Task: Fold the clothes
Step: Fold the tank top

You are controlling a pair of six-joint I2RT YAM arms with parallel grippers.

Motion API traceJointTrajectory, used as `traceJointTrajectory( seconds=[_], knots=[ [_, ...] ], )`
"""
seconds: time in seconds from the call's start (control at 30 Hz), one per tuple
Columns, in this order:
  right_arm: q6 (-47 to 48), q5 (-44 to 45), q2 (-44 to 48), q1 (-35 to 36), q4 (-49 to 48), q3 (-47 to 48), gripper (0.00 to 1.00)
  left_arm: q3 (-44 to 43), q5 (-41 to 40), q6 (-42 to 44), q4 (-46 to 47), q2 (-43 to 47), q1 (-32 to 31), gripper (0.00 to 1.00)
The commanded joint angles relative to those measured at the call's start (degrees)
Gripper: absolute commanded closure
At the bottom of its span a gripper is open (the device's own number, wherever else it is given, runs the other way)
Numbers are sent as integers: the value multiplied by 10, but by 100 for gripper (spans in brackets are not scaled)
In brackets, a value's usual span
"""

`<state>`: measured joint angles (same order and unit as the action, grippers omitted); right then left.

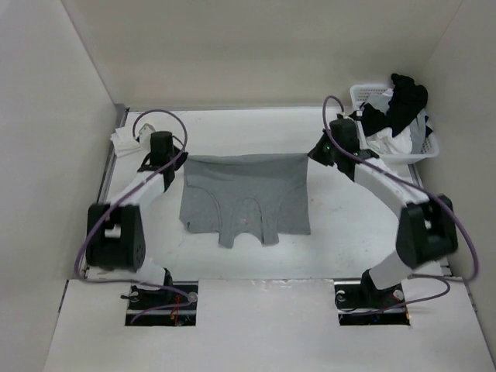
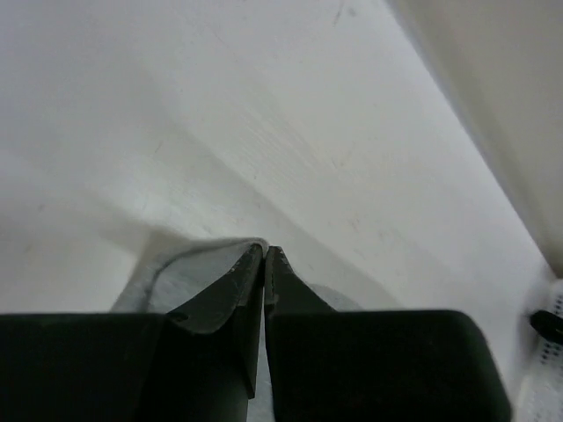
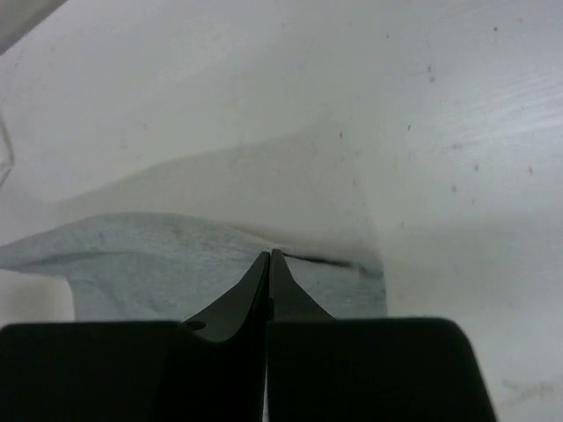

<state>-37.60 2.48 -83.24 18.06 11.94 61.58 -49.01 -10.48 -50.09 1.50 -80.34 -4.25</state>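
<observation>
**Both grippers clenched on the garment's far edge**

Nearest the wrist lenses, our left gripper (image 2: 264, 249) is pressing its black fingers together on a thin fold of grey fabric. Our right gripper (image 3: 268, 254) is doing the same, its tips clamped on the cloth's edge.

What we are grasping is the light-grey garment (image 1: 244, 194), which is lying in the middle of the white table (image 1: 349, 232), between our two arms. We are holding its far edge at both corners, the left gripper at the left corner and the right gripper at the right one. That edge is running straight between them. The rest of the garment is spreading toward the near side, where two small flaps are sticking out of its near edge.

At the far right corner a white basket (image 1: 431, 149) is sitting, with a heap of black, white and grey garments (image 1: 399, 105) spilling over its rim. At the far left, beside our left arm, a small white crumpled item (image 1: 120, 139) is lying.
</observation>
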Motion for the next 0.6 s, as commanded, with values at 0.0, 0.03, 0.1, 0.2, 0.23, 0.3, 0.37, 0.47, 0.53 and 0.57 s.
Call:
traceJointTrajectory(
  seconds=[0.0,0.03,0.1,0.2,0.23,0.3,0.37,0.47,0.53,0.57],
  knots=[
    [-5,-71,-118,-37,-82,134,100,-120,-2,19,91,-129,7,100],
    [-3,-77,-161,-47,-69,176,100,-156,7,17,84,-170,10,100],
    [2,-86,-228,-61,-41,250,100,-215,18,21,73,-228,15,100],
    [11,-81,-254,-72,-18,291,100,-243,25,17,66,-247,23,100],
    [12,-78,-243,-74,-20,283,100,-235,27,18,71,-237,24,100],
    [10,-76,-205,-75,-31,237,100,-196,26,19,83,-201,25,100],
    [5,-75,-150,-74,-66,162,100,-125,23,10,115,-151,19,100],
    [-17,-72,-69,-72,-119,36,100,-18,19,-12,155,-75,13,99],
    [-33,-76,-20,-72,-150,-42,100,55,16,-24,178,-22,11,99],
    [-36,-74,1,-72,-161,-75,100,87,16,-26,187,2,11,99]
  ],
)
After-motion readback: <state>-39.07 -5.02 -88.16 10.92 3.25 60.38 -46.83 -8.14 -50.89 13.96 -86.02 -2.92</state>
